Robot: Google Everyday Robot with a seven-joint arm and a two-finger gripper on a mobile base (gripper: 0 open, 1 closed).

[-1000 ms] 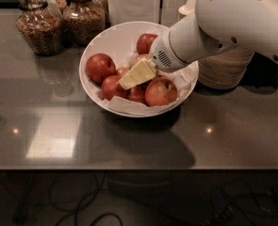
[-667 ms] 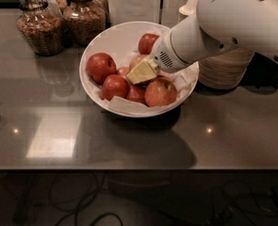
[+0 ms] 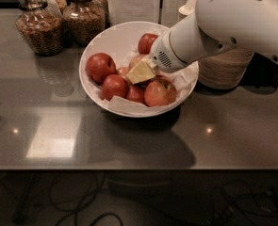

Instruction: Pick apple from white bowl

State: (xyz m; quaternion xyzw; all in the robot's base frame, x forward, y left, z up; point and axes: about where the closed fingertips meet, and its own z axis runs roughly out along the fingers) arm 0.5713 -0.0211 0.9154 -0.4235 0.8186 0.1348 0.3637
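Hidden: apple (image 3: 136, 59) is mostly covered by gripper (image 3: 139, 72); only its pale upper part is seen.
Also hidden: stack of beige bowls (image 3: 223, 69) is largely covered by arm (image 3: 214, 27); its count cannot be told.
Cut off: arm is cropped at the top and right edges; jars (image 3: 39, 27) are cropped at the top edge.
Gripper state: open or closed cannot be told; contact with apple cannot be told either.
Gripper place: low inside bowl (image 3: 112, 37), near its middle, among the fruit, just in front of apple.
Apple place: in bowl, just behind the middle, between the other fruit.
Apple count: seven are seen, apple plus six red apples (image 3: 101, 66).
Other counts: one bowl, one arm, two jars in front; more jars behind cannot be counted.
Paper (image 3: 122, 105): crumpled white lining is seen at the bowl's front and right rim.
Table (image 3: 129, 145): bowl, jars and beige bowls are carried on it.
Cables (image 3: 77, 206): dimly seen below the table edge.
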